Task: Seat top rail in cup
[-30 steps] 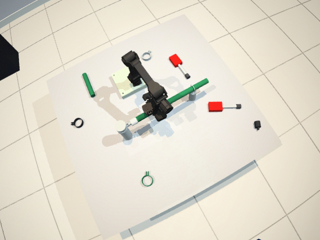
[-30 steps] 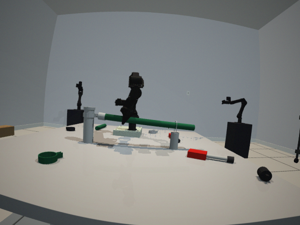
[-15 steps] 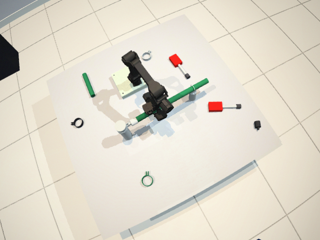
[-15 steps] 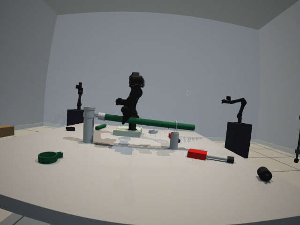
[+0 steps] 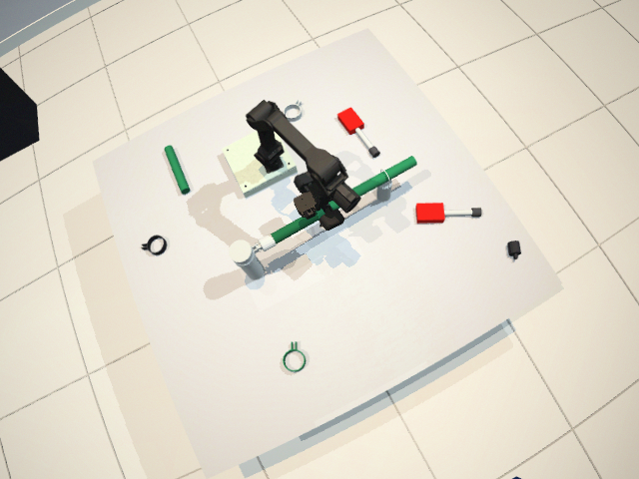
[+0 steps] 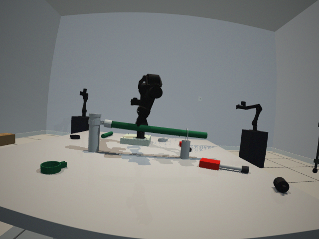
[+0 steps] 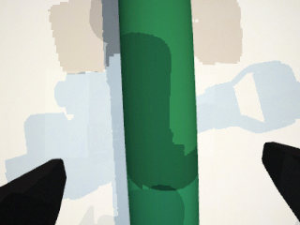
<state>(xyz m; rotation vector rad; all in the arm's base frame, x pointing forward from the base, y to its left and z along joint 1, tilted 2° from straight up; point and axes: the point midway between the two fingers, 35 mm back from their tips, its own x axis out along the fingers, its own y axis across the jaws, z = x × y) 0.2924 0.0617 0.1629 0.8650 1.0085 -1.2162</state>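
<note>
The step in hand is judged to be the release: the gripper [image 5: 319, 210] [image 6: 139, 124] [image 7: 168, 160] stands wide with nothing held, its two fingertips apart on either side of the green rail [image 5: 372, 184] [image 6: 160, 129] [image 7: 161, 103]. The rail slopes down from the white end cup [image 5: 267, 242] [image 6: 108, 123], beside the big post [image 5: 254, 265] [image 6: 93, 139], and runs through the loop cap [image 5: 389, 182] on the short post [image 5: 383, 193] [image 6: 185, 149]. Its cut end enters the cup. The brace band [image 6: 94, 121] sits high, just under the post cap [image 5: 241, 251] [image 6: 94, 115]. The next move, in this assessment, calls for a straight withdrawal upward along the finger direction, fingers kept wide, so that neither side brushes the rail; a sideways drift could drag it out of the cup. Should the seat prove short, a further push toward the big post would be required. Depth of insertion cannot be verified, as the cup wall hides the cut end. In the top view the arm covers the rail's middle and obscures the fingers; the exterior view shows them as one dark shape against the rail. The wrist view shows a gap on both sides but excludes both rail ends.
</note>
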